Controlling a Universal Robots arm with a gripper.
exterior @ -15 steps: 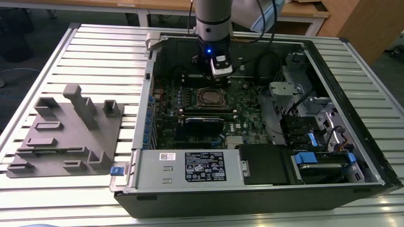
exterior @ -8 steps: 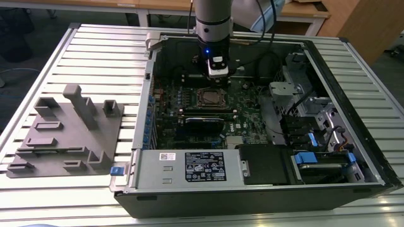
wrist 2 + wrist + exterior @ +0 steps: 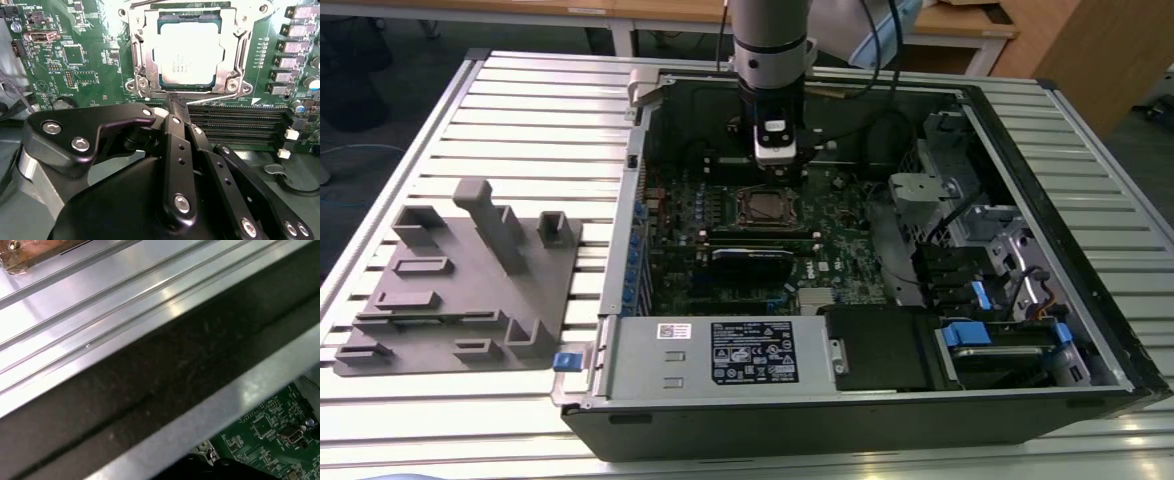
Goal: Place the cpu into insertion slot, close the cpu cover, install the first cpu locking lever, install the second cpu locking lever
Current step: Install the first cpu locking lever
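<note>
**Pincer sits by the chip socket**

Black pincer (image 3: 176,106) on my arm looks pressed together in the second wrist view. Its two thin fingers (image 3: 172,150) meet at a small dark tip. I can't see anything held between them. That tip is right at the near edge of the thin silvery metal square cover frame (image 3: 235,55), down by a thin silvery wire lever (image 3: 210,92) that runs along that edge.

I see the small flat square chip with the silvery-grey top (image 3: 189,52) lying flat inside the square socket (image 3: 165,82) on the green circuit board (image 3: 75,55). The cover frame lies down around the chip, and the chip shows through its big window. The chip is just past the pincer tip, close but not touching.

From the exterior view, my grey arm (image 3: 770,40) comes straight down into the open black computer case (image 3: 1067,230). The pincer (image 3: 775,158) hangs just behind the socket (image 3: 763,207).

Big black pincer parts hide the board close to me in the second wrist view. I can't tell if the wire lever is hooked down. Long black slots (image 3: 235,127) lie beside the socket. A silver ribbed table (image 3: 100,305) and the case wall show in the first wrist view.
</note>
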